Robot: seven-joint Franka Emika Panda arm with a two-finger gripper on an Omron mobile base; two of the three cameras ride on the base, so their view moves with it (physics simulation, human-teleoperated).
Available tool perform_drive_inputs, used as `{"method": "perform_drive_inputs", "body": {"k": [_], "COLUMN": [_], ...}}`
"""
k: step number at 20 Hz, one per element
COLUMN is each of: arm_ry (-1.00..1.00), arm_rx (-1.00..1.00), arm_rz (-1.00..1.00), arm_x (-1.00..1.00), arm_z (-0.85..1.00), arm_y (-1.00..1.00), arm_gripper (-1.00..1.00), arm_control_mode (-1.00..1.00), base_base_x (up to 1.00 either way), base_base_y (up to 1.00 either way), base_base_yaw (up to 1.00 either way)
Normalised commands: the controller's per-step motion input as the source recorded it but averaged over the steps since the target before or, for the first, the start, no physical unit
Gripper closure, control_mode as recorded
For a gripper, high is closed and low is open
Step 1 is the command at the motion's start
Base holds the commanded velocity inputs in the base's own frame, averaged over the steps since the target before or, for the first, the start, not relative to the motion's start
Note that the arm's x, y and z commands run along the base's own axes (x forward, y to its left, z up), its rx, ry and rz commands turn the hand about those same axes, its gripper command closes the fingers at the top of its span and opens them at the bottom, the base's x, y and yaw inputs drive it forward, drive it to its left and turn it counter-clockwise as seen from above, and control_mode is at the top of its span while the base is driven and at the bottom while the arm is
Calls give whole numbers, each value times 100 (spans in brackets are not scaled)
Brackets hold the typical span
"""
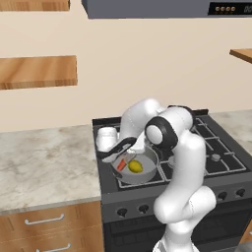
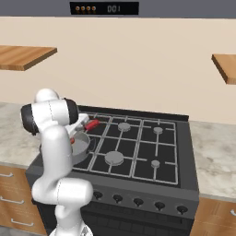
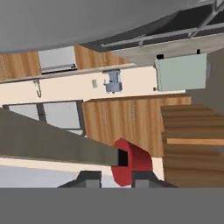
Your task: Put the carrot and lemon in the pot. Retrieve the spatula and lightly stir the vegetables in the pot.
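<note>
With the gripper [image 3: 111, 177] clamped on the spatula's [image 3: 127, 161] red handle and the carrot [image 1: 121, 164] and lemon [image 1: 136, 167] lying in the pot [image 1: 147, 173] on the stove's front-left burner, you stir gently, with small sweeps inside the rim.

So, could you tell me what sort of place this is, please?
A simulated home kitchen, it seems: a black gas stove with burner grates, a marble-look counter over wooden drawers, and a range hood above.

Arm folded low and forward, end effector [image 3: 111, 178] clamped on spatula [image 3: 87, 151] handle
</note>
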Motion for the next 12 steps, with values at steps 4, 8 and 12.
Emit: {"method": "perform_drive_inputs", "body": {"k": [4, 8, 12], "arm_ry": [-12, -14, -12], "arm_rx": [-5, 0, -1], "arm_rz": [0, 0, 0], "arm_x": [27, 5, 0], "arm_z": [-1, 31, 2], "arm_y": [4, 7, 9], "arm_gripper": [100, 100, 100], "arm_control_mode": [-100, -100, -100], "base_base_x": [0, 0, 0], "base_base_y": [0, 0, 0], "base_base_yaw": [0, 0, 0]}}
